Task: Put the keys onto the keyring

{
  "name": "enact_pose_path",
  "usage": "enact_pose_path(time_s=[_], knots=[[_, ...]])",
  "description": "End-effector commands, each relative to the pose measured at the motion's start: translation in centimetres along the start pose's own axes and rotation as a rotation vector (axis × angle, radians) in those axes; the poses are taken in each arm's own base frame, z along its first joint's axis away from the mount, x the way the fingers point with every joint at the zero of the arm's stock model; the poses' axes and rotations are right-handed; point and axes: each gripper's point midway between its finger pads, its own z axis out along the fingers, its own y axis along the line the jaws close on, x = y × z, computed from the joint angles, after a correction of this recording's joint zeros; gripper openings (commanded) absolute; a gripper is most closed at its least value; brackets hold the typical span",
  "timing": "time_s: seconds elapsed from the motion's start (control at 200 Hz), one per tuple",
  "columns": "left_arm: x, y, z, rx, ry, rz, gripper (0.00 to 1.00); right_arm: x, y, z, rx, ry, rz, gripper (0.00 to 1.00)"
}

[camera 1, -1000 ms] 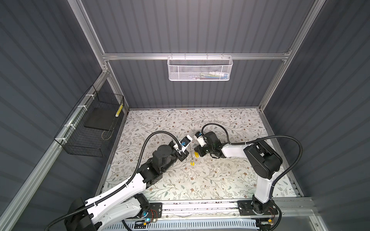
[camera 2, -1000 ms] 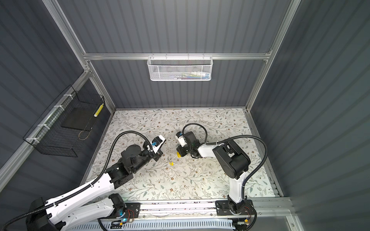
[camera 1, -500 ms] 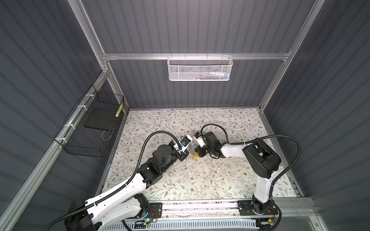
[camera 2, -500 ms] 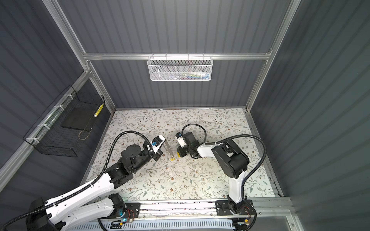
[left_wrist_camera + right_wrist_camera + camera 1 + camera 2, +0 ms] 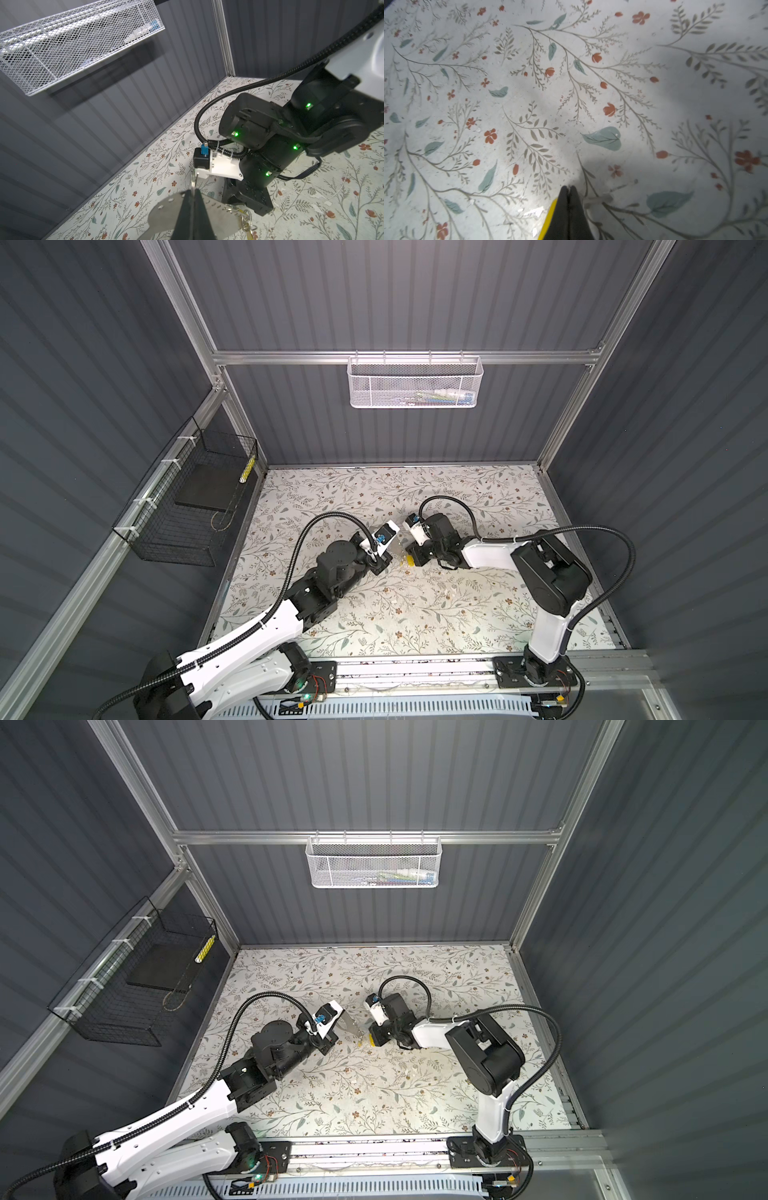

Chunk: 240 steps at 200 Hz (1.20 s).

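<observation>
My left gripper [image 5: 193,192] is shut on the keyring [image 5: 166,209], a flat grey metal piece that sticks out on both sides of its jaws and also shows in a top view [image 5: 350,1026]. Small silvery rings [image 5: 247,218] and a yellow tag [image 5: 248,233] show at the keyring's end; whether they hang on it I cannot tell. My right gripper [image 5: 568,188] points down at the table, shut on a yellow key [image 5: 550,216] whose edge shows beside one finger. In both top views that key [image 5: 410,560] sits at the right gripper's tip [image 5: 417,556], close to the left gripper [image 5: 337,1031].
The floral table top [image 5: 415,605] carries both arms, whose wrists nearly meet at mid table. A white mesh basket [image 5: 413,383] hangs on the back wall. A black wire basket [image 5: 187,506] hangs on the left wall.
My right gripper has shut and shifted slightly away from the left gripper. The yellow key that lay on the table just in front of it now sits at its fingertips. The left arm has held still.
</observation>
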Motion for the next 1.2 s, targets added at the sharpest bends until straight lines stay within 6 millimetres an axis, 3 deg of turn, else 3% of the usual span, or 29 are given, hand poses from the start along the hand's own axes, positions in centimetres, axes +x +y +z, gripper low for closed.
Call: enact_pose_path(time_s=[0.0, 0.475, 0.7, 1.006, 1.196], knots=[[-2.0, 1.0, -0.4, -0.021, -0.050, -0.002, 0.00, -2.4, 0.0, -2.4, 0.004, -0.071, -0.028, 0.00], [-1.6, 0.4, -0.1, 0.006, -0.049, -0.005, 0.00, -8.1, 2.2, -11.9, -0.126, -0.309, -0.096, 0.00], [-1.6, -0.4, 0.3, 0.043, -0.052, -0.009, 0.00, -8.5, 5.8, -16.4, -0.334, -0.412, -0.196, 0.00], [-2.2, -2.1, 1.4, 0.136, -0.078, -0.018, 0.00, -8.8, 8.7, -19.9, -0.446, -0.472, -0.281, 0.00], [-2.3, -3.1, 2.2, 0.185, -0.082, -0.028, 0.00, -9.0, 9.4, -20.9, -0.470, -0.492, -0.312, 0.00]])
